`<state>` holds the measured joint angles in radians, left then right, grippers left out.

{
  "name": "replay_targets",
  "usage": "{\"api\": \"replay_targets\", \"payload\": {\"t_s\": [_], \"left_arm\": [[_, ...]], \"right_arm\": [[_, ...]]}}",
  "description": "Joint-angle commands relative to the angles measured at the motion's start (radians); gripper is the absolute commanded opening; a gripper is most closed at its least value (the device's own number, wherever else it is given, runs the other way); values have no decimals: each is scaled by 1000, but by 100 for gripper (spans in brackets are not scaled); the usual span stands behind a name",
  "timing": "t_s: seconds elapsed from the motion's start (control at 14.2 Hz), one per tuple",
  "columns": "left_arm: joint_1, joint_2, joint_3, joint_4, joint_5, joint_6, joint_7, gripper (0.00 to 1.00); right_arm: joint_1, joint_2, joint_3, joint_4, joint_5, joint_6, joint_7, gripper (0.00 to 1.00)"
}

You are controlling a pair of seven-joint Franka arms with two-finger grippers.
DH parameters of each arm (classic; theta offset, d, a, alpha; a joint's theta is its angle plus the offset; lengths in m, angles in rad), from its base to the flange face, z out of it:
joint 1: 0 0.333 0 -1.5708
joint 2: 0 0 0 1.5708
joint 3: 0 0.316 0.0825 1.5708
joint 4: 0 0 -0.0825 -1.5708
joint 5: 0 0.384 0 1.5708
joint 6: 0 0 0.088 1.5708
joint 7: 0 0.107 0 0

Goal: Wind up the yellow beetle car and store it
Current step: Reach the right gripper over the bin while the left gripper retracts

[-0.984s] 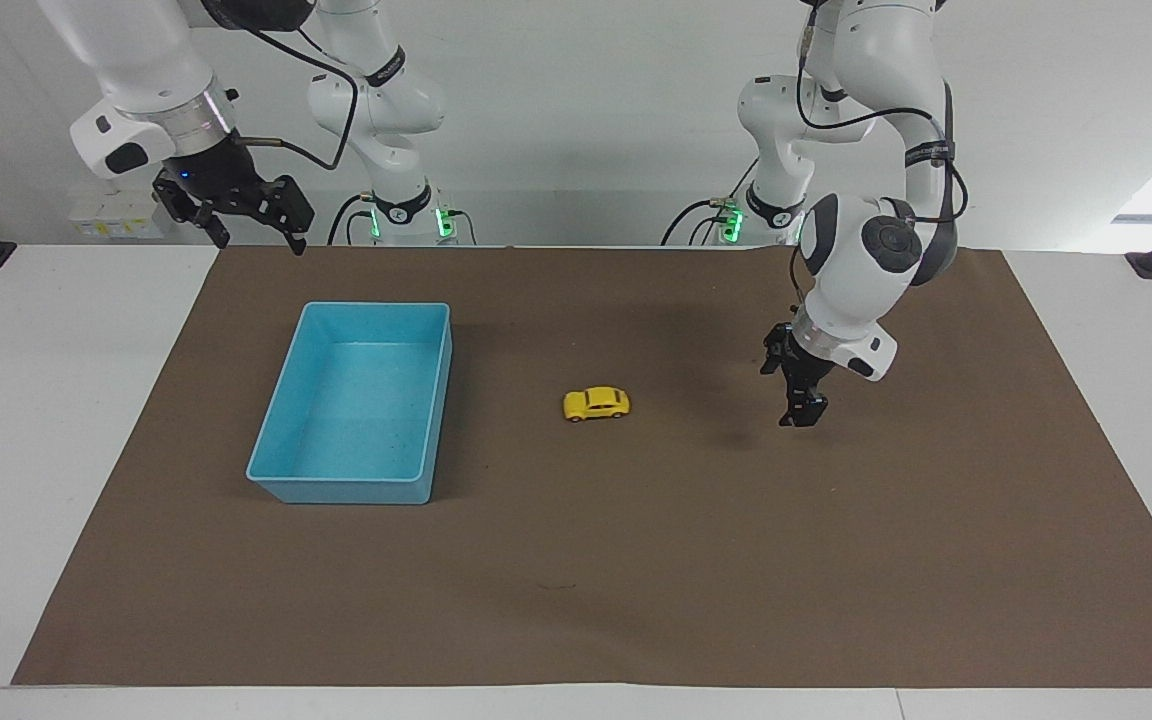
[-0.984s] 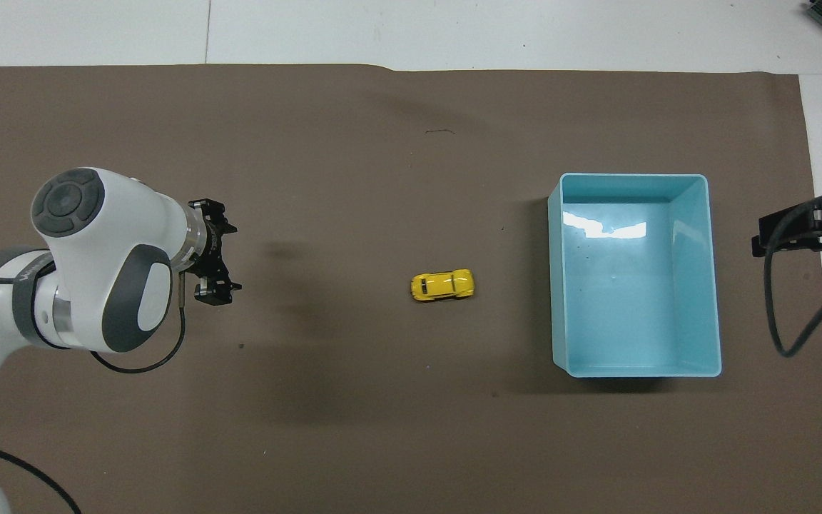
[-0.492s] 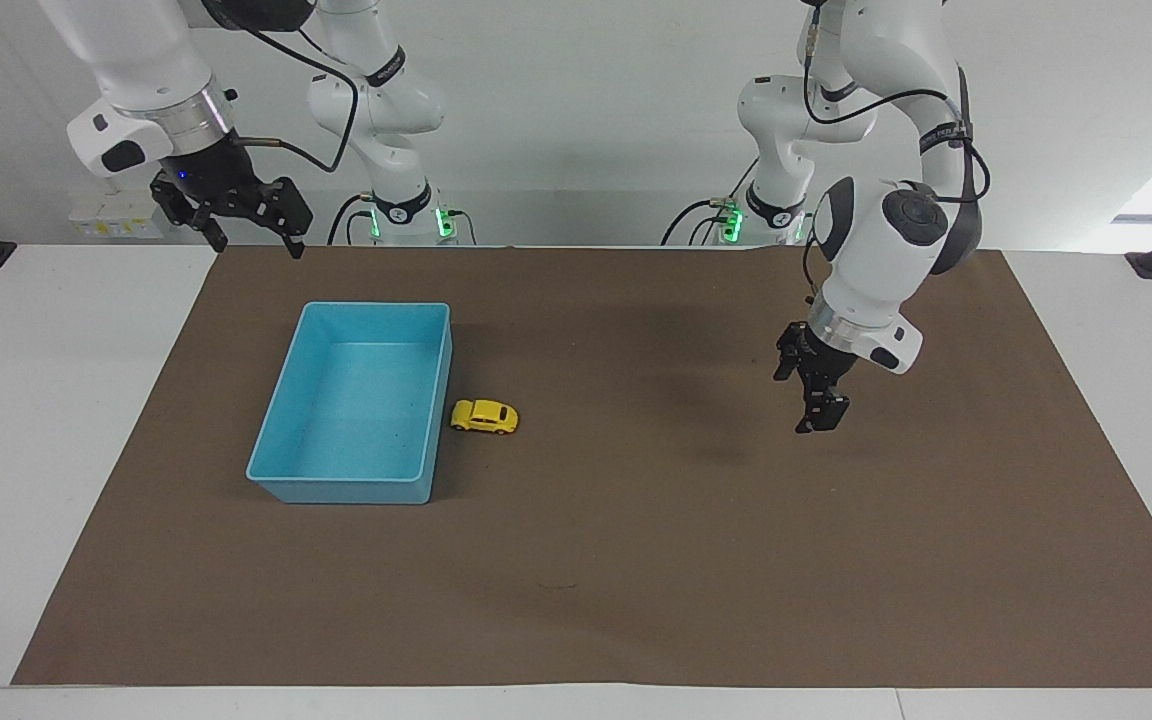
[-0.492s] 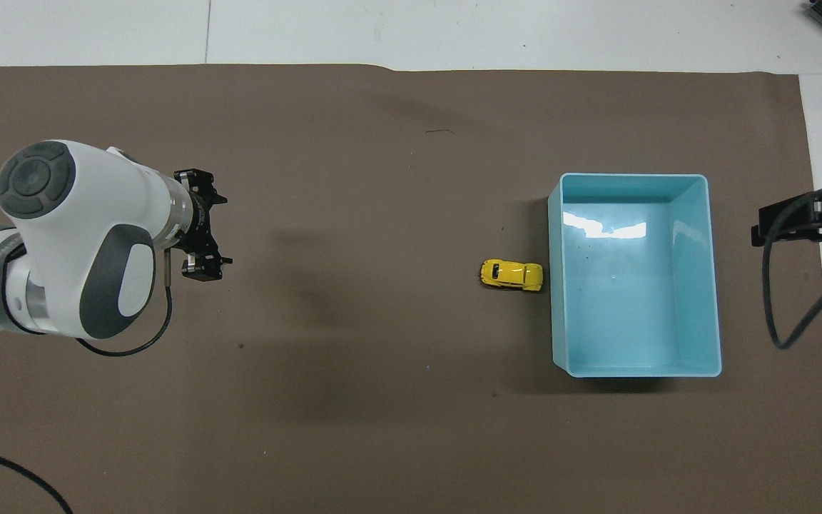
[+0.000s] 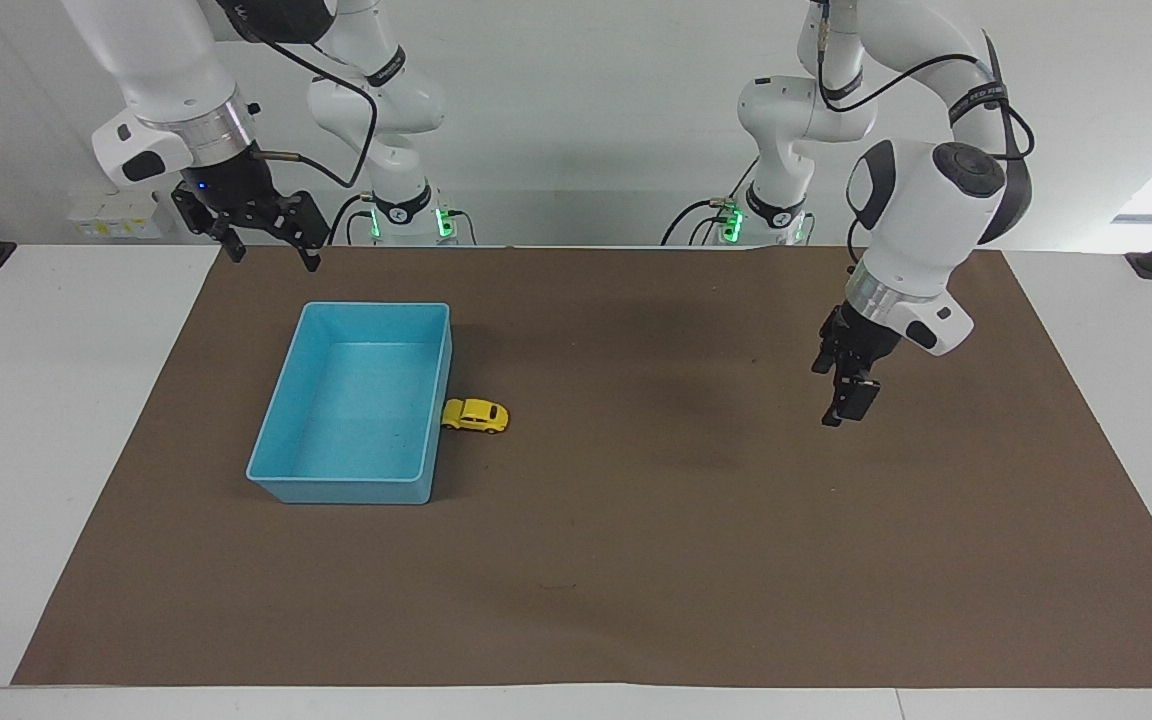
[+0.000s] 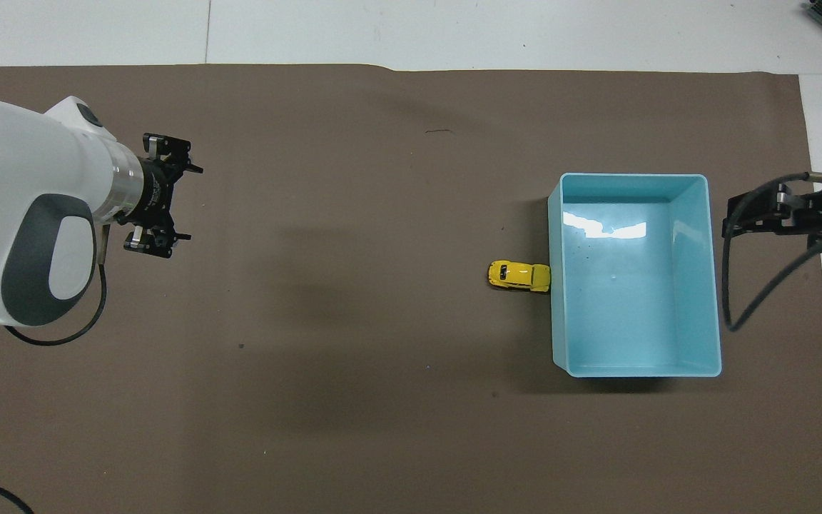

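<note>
Car position: I find the yellow beetle car (image 5: 475, 415) on the brown mat (image 5: 636, 560), standing on its wheels, one end touching the outer wall of the blue bin (image 5: 288, 480) on the side toward the left arm's end of the table. It is outside the bin, not stored.

Left claw: I see the left gripper (image 5: 848, 400) hanging over bare mat toward its own end of the table, well apart from the car, fingers spread, grasping nothing.

Right claw: the right gripper (image 5: 266, 235) hangs near the mat's edge at the right arm's end, over the mat just past the bin; released and empty. I judge this arm to be starting to move in toward the car.

Handling: I judge the car light, rigid and smooth-shelled, so likely to slip or roll away under a glancing touch.

Where to take hold: I would pinch across the body's two flanks, between the wheels. The bin wall crowds one end, so I would come straight down.

Risk: a nudge could push it along the wall.
</note>
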<state>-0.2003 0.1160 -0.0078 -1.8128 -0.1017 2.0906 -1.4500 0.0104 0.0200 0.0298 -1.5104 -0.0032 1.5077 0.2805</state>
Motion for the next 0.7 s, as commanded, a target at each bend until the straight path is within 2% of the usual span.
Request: {"api": "replay_targets", "payload": {"t_s": [0.0,0.63], "left_arm": [[32,-24,-11,23,11,-53,172,100],[76,-74,-9,12,36,-196,794,100]], "right_arm": [[36,-14,7,-37,8,32,182,100],[126,47,7,-40,11,84,845,100]]}}
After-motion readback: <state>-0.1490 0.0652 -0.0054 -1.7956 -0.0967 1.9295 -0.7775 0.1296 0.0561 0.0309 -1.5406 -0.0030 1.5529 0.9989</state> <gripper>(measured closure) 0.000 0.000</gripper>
